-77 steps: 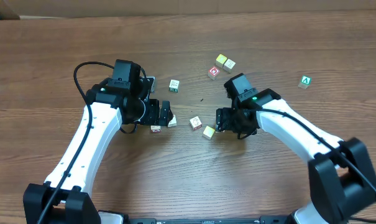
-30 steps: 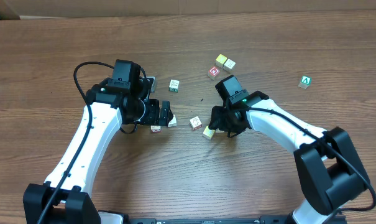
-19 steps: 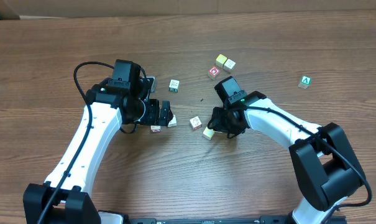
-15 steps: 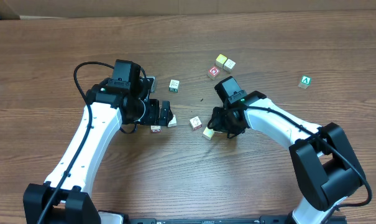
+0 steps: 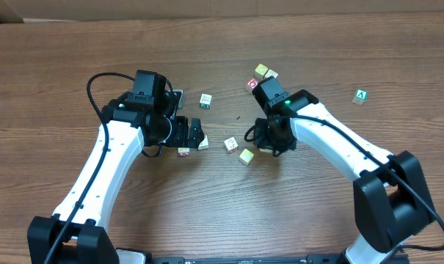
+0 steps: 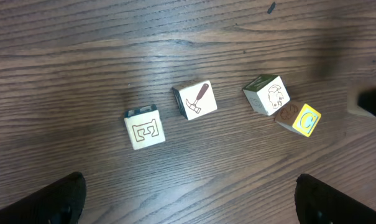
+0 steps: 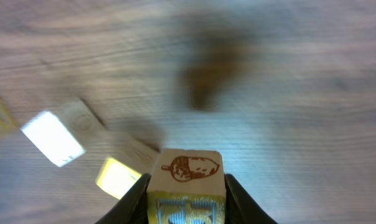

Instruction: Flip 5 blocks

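Block (image 7: 188,169) sits square, gripped by the right claw (image 7: 188,186), acorn print lying sideways. Left claw (image 6: 188,190) gapes wide over the worktop (image 6: 113,50).

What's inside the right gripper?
A wooden block with a brown acorn picture, pinched in the right gripper. The fingers cover its side faces, so what is on those cannot be seen.

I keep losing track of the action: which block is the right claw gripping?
The acorn block, pinched between the right gripper's fingers. The other blocks lie free on the table, with two at the back touching each other.
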### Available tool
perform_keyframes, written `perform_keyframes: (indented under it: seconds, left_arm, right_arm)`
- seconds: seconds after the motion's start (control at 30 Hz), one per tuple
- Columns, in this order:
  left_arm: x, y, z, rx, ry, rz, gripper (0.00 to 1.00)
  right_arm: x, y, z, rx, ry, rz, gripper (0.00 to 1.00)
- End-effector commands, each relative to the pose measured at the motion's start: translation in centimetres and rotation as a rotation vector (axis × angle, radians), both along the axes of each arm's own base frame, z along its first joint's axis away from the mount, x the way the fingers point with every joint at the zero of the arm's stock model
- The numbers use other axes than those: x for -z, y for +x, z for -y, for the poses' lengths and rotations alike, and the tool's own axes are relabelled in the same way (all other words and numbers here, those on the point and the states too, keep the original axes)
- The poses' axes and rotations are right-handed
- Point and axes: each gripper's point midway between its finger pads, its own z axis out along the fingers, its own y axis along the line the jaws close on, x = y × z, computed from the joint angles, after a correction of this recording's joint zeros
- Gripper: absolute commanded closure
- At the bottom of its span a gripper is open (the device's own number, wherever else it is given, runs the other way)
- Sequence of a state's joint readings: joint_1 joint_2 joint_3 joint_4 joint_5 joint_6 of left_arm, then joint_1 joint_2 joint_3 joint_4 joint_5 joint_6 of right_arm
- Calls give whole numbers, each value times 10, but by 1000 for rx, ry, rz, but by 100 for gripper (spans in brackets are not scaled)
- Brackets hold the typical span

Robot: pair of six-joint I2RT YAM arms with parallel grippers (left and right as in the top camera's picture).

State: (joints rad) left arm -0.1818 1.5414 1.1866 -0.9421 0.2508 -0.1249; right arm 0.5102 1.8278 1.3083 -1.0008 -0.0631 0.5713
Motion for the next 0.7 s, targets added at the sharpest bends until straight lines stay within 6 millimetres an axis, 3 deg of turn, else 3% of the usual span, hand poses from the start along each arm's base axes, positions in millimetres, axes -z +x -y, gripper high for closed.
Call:
perform_keyframes:
  seconds: [0.0, 0.17, 0.33, 0.47, 0.67]
  left_arm:
    - [-6, 6, 3, -6, -10, 20, 0]
    - [-6, 6, 3, -6, -10, 19, 0]
    - [-6, 6, 3, -6, -11, 19, 0]
    - [-6, 6, 3, -6, -11, 19, 0]
    - [-6, 5, 3, -6, -10, 14, 0]
  right_arm:
    - [-24, -2, 13, 4, -49, 42, 92]
    - [-23, -36, 25, -7, -88, -29, 93]
    - [-9, -74, 31, 2, -103, -63, 94]
    - [14, -110, 29, 21, -58, -131, 94]
    - [55, -146, 33, 56, 0, -220, 93]
